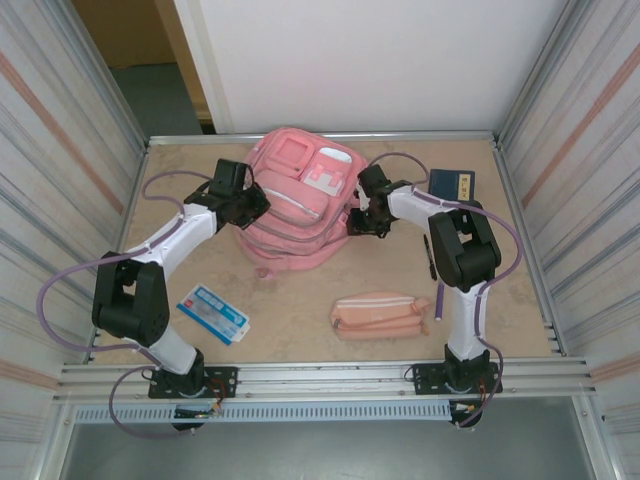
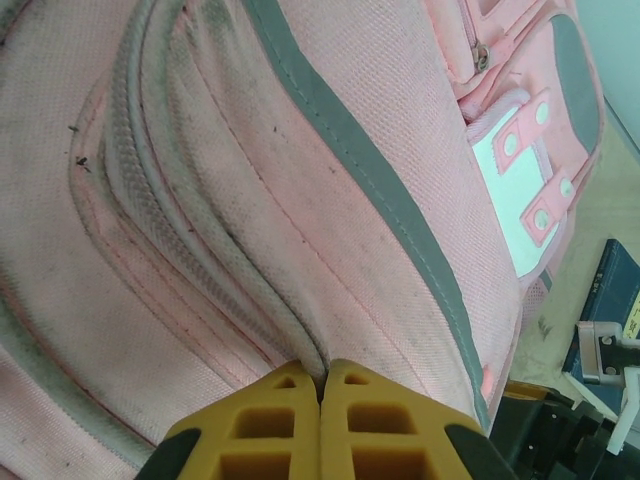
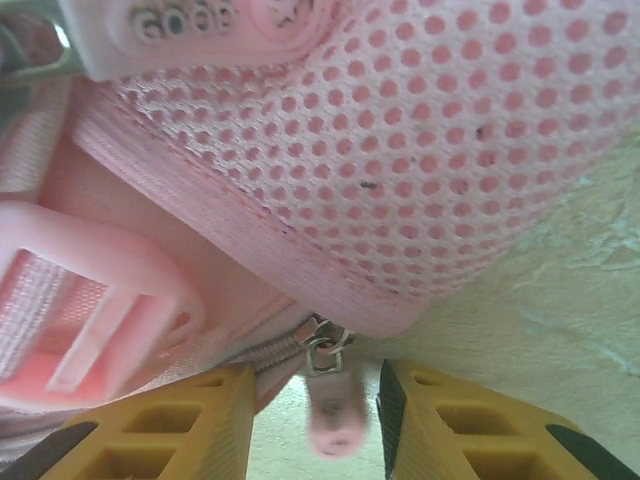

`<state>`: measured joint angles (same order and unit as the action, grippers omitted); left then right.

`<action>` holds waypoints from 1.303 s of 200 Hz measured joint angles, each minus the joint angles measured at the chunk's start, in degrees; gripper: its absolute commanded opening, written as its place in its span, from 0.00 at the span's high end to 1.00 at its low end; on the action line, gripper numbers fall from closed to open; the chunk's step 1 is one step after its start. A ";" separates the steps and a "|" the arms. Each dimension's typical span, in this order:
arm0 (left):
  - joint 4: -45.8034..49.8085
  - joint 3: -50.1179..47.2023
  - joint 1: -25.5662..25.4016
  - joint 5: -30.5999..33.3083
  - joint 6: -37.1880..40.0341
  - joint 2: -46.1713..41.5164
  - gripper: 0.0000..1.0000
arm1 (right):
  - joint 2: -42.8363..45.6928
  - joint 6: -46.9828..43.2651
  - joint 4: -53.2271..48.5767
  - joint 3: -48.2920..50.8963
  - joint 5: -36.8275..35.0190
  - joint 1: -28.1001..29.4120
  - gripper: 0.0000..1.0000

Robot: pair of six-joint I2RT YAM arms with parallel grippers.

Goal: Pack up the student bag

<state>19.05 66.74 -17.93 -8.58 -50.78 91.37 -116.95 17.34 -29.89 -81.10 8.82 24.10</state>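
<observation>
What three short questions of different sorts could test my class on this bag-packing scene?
1. True or false: the fingers of the right end effector stand apart, either side of a zipper pull.
2. Which thing lies nearest the left arm's base? A pink pouch; B blue-and-white packet; C dark book.
3. Fill in: the left end effector is ___ on a fold of the backpack.
Key: 1 true; 2 B; 3 shut.

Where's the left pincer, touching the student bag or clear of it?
Touching. The left wrist view shows the left pincer shut on a fabric fold of the student bag.
</observation>
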 measured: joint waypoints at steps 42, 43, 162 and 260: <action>-0.26 -0.52 0.33 -0.44 -0.02 -0.02 1.00 | 0.35 -1.49 -0.17 0.76 -0.24 -0.24 0.69; -0.26 -0.55 0.35 -0.44 -0.02 -0.02 1.00 | 0.35 -1.49 -0.17 0.76 -0.24 -0.24 0.69; 0.04 -0.35 0.74 -2.58 -0.07 -0.07 1.00 | 1.20 -9.11 3.78 2.95 -3.04 1.79 0.99; -0.07 0.63 2.97 -6.86 -4.59 0.02 1.00 | 6.56 -20.02 2.23 6.78 6.97 4.02 1.00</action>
<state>18.98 67.37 -14.96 -15.44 -55.37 91.39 -110.39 -2.68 -27.66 -74.32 15.79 28.12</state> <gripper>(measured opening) 0.048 0.058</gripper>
